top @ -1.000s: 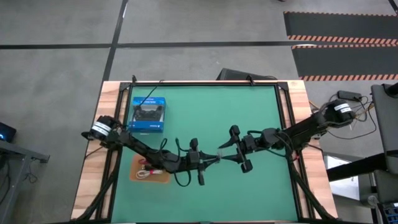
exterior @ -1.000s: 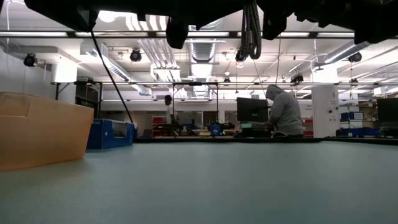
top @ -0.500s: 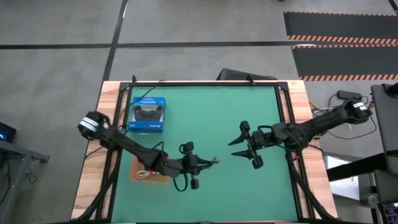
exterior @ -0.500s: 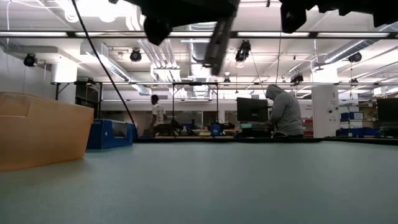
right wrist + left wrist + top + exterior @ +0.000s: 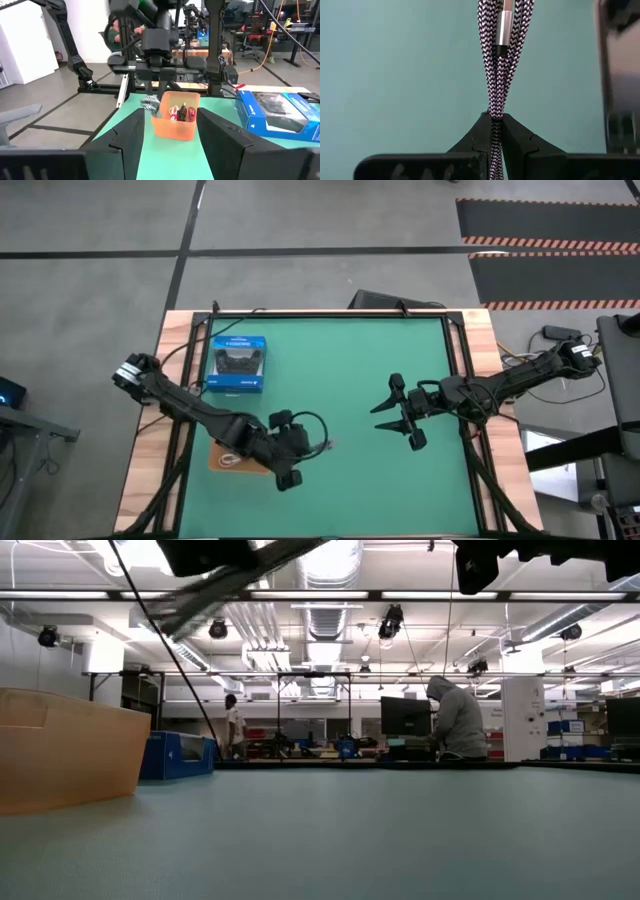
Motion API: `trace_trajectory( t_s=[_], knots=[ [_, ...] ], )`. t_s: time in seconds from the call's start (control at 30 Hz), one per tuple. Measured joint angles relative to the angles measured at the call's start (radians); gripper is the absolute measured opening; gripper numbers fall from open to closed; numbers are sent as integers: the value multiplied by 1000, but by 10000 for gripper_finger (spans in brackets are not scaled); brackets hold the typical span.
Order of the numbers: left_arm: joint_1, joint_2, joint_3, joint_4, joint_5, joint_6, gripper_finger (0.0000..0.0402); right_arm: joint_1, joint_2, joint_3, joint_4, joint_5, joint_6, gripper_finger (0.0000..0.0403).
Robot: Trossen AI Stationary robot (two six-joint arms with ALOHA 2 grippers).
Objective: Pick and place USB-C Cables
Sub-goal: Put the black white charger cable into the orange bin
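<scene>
Grey cable [image 5: 323,446], from above: pinched in left gripper [image 5: 318,445] over the green table [image 5: 340,370], just beside the orange tray [image 5: 222,463]. Right gripper [image 5: 385,405] hung right of centre, fingers spread. Blue box [image 5: 238,364] sat at far left.

Left wrist: fingers [image 5: 517,142] pressed on braided cable [image 5: 499,65], metal plug [image 5: 504,30] showing.

Right wrist: tray [image 5: 175,125] held red and white cables [image 5: 180,112].

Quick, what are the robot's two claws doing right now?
Left gripper: shut on the grey braided cable.
Right gripper: open, holding nothing, above the green table.
</scene>
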Motion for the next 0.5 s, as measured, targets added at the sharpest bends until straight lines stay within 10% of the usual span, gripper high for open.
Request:
trace_trajectory(
  t_s=[0.5],
  knots=[
    [-4, 3, 86, -690, 345, -139, 8, 0, 0, 0, 0, 0, -3, 169]
  ],
)
